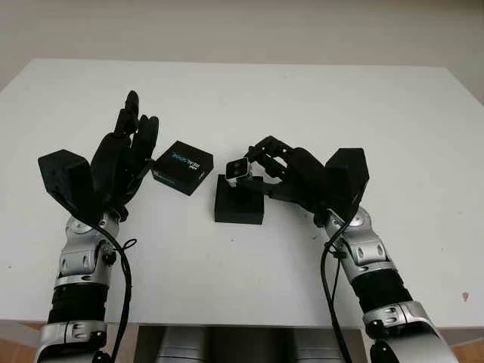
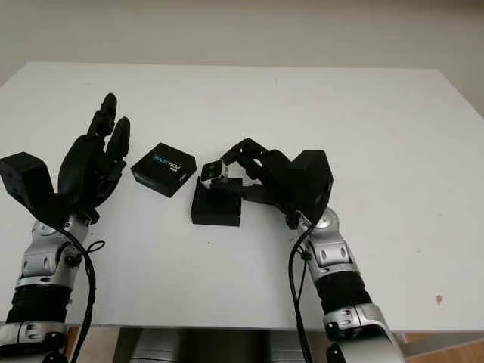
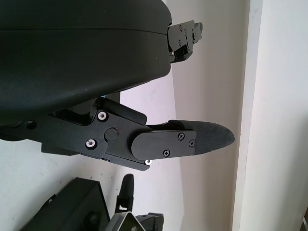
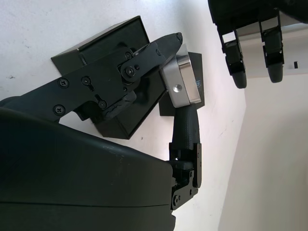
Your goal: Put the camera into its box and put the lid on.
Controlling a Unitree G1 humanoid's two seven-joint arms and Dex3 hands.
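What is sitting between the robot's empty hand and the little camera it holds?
The black lid lies between the open left hand and the camera, seen in both eye views.

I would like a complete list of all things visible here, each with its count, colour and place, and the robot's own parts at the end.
camera: one, silver and black, held above the box base
box base: one, black, near the table's middle
box lid: one, black with blue print, on the table beside the base, towards the left robot hand
table: one, white, carries everything
right robot hand: one, black, fingers closed on the camera over the base
left robot hand: one, black, open, raised next to the lid
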